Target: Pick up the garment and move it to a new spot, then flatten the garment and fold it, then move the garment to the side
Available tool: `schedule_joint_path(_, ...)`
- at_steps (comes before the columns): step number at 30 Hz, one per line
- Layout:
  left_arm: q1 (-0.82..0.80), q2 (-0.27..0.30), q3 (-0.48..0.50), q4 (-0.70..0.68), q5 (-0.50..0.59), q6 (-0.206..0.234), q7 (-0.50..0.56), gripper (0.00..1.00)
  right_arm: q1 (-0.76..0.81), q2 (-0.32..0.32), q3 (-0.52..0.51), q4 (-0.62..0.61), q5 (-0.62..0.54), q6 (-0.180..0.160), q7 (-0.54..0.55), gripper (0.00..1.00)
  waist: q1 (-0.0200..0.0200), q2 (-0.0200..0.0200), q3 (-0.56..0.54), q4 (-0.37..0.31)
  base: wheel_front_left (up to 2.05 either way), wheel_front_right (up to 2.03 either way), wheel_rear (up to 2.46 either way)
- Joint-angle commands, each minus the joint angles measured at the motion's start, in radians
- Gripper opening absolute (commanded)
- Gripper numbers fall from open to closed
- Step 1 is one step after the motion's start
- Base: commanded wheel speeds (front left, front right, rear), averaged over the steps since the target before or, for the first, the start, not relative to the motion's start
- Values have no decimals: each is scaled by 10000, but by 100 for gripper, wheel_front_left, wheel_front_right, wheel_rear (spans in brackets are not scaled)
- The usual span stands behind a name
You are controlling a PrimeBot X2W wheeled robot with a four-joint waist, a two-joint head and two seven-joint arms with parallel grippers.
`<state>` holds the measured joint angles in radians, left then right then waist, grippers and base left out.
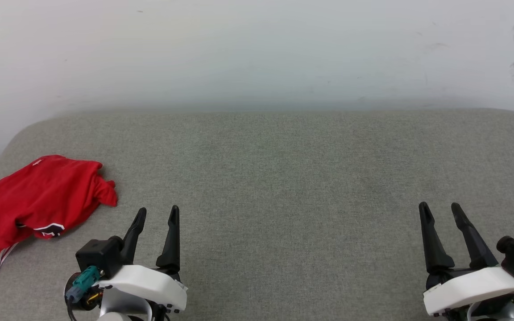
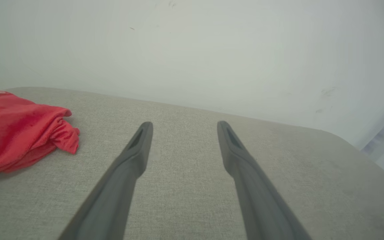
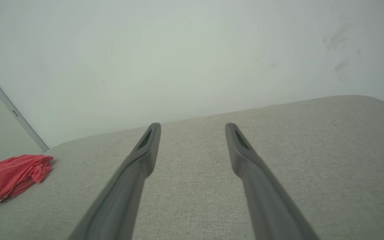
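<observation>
Garment [image 1: 38,196] lay crumpled at the far left of the grey surface [image 1: 283,178], so you were at the first step, the pick-up. Your left hand [image 1: 159,208] hovered near it, spread wide and empty. Your right hand [image 1: 439,204], well apart at the right, was likewise wide and empty. Next, I judge, you needed to reach left onto the cloth and close.

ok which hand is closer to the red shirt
The left hand: it is beside the red shirt at the left end of the grey surface, while the right hand is far at the other end.
</observation>
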<state>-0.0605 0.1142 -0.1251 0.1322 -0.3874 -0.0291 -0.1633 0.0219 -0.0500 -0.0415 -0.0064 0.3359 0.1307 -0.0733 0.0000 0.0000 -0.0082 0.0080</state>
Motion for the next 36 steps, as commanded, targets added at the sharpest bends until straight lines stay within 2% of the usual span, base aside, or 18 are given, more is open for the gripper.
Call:
schedule_joint_path(1, -97, 74, -60, -90, 247, 52, -97, 100, 22, -8, -9, -171, -210, 0, 13, 100, 0, 0, 0, 2, 0, 0, 0)
schedule_joint_path(14, -85, 157, -250, 94, 1068, 276, -389, 100, 183, -7, -26, -301, -1132, -1, 65, 100, 0, 0, -19, 43, 0, 0, 0)
schedule_joint_path(23, -73, -59, -95, 398, 1293, -58, -580, 100, 352, -5, -83, -315, -1330, -1, -6, 100, 0, 0, -17, 164, 0, 0, 0)
schedule_joint_path(29, -198, -218, 100, 489, 1423, -360, -704, 100, 438, -4, -103, -440, -1764, -1, -91, 100, 0, 0, 27, 613, 0, 0, 0)
schedule_joint_path(36, -264, -377, 337, 600, 1829, -523, -831, 100, 493, -3, 5, -626, -2316, -1, -162, 100, 0, 0, 52, 1506, 0, 0, 0)
